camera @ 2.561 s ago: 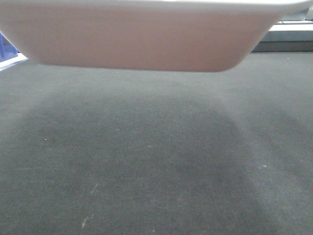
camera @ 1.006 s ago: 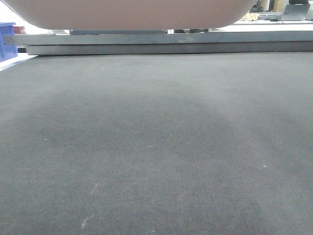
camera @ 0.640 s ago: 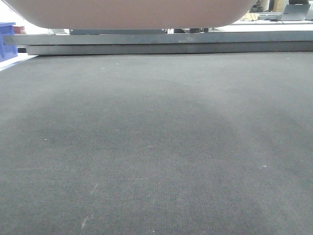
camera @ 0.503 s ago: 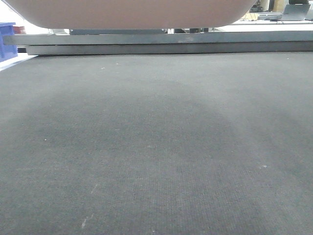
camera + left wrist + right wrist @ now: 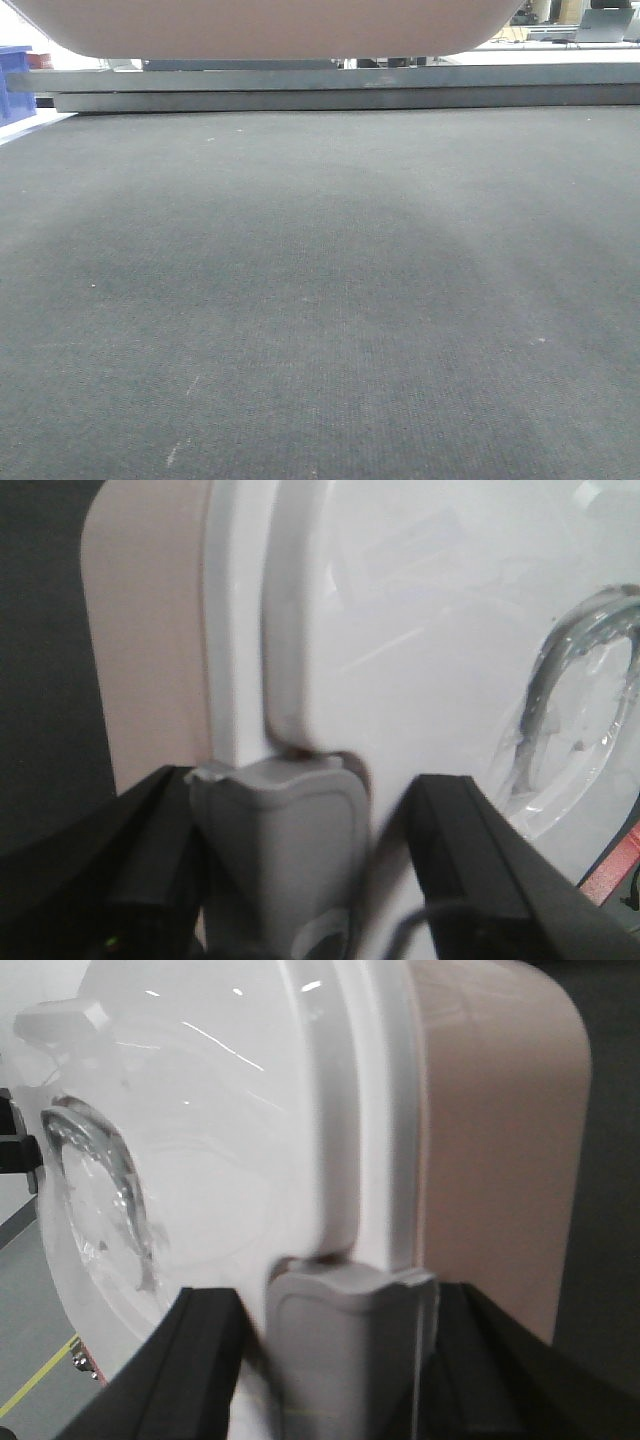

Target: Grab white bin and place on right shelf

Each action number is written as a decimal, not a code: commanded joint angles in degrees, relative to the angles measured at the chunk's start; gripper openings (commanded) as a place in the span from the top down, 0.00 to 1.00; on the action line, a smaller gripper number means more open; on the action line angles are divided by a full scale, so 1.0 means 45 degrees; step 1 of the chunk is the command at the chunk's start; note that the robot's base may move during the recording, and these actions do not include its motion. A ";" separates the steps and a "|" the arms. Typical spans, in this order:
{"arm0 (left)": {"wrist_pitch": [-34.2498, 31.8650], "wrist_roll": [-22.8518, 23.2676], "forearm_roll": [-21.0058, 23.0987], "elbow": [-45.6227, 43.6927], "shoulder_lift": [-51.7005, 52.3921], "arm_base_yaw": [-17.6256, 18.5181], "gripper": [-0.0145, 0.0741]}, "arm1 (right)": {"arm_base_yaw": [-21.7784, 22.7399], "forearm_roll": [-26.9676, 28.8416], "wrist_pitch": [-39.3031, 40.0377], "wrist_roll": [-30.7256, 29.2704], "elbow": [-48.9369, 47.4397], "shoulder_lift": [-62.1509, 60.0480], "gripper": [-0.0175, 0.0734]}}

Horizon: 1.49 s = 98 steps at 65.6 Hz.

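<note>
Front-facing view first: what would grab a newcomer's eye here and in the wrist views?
The white bin hangs across the top edge, clear of the dark carpet. In both wrist views its glossy lid fills the frame, black jaws flanking a grey clip at each end.

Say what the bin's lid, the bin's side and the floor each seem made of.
The lid: glossy white plastic, judging by sharp reflections and moulded ridges. The bin itself: pale pinkish plastic, duller sheen, rounded corner. The floor: probably dark grey carpet; matt, fine woven texture.
</note>
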<state>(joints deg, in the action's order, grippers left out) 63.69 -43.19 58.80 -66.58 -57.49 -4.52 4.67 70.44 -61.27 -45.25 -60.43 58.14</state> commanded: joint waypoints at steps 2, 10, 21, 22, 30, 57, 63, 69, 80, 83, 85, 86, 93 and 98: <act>0.0082 -0.0196 0.1992 -0.0453 0.0256 0.0241 0.52 | -0.0164 0.2260 -0.0854 -0.0091 -0.0472 -0.0302 0.34; 0.0082 -0.0196 0.1992 -0.0453 0.0256 0.0241 0.52 | -0.0164 0.2260 -0.0854 -0.0091 -0.0472 -0.0302 0.34; 0.0082 -0.0196 0.1992 -0.0453 0.0256 0.0241 0.52 | -0.0164 0.2260 -0.0854 -0.0091 -0.0472 -0.0302 0.34; 0.0082 -0.0196 0.1992 -0.0453 0.0256 0.0241 0.52 | -0.0164 0.2260 -0.0854 -0.0091 -0.0472 -0.0302 0.34; 0.0082 -0.0196 0.1992 -0.0453 0.0256 0.0241 0.52 | -0.0164 0.2260 -0.0854 -0.0091 -0.0472 -0.0302 0.34; 0.0082 -0.0196 0.1992 -0.0453 0.0256 0.0241 0.52 | -0.0164 0.2260 -0.0854 -0.0091 -0.0472 -0.0302 0.34; 0.0082 -0.0196 0.1992 -0.0453 0.0256 0.0241 0.52 | -0.0164 0.2260 -0.0854 -0.0091 -0.0472 -0.0302 0.34; 0.0082 -0.0196 0.1992 -0.0453 0.0256 0.0241 0.52 | -0.0164 0.2260 -0.0840 -0.0091 -0.0472 -0.0302 0.34; 0.0082 -0.0196 0.1992 -0.0453 0.0256 0.0241 0.52 | -0.0164 0.2260 -0.0840 -0.0091 -0.0472 -0.0302 0.34; 0.0082 -0.0196 0.1992 -0.0453 0.0256 0.0241 0.52 | -0.0164 0.2260 -0.0840 -0.0091 -0.0472 -0.0302 0.34; 0.0082 -0.0196 0.1992 -0.0453 0.0256 0.0241 0.52 | -0.0164 0.2260 -0.0840 -0.0091 -0.0472 -0.0302 0.34; 0.0082 -0.0196 0.1992 -0.0453 0.0256 0.0241 0.52 | -0.0164 0.2260 -0.0840 -0.0091 -0.0472 -0.0302 0.34; 0.0082 -0.0196 0.1992 -0.0453 0.0256 0.0241 0.52 | -0.0164 0.2260 -0.0840 -0.0091 -0.0472 -0.0302 0.34; 0.0082 -0.0196 0.1992 -0.0453 0.0256 0.0241 0.52 | -0.0164 0.2260 -0.0840 -0.0091 -0.0472 -0.0302 0.34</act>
<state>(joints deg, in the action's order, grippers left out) 63.60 -43.19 58.92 -66.58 -57.38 -4.52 4.67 70.44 -61.27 -45.35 -60.43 58.14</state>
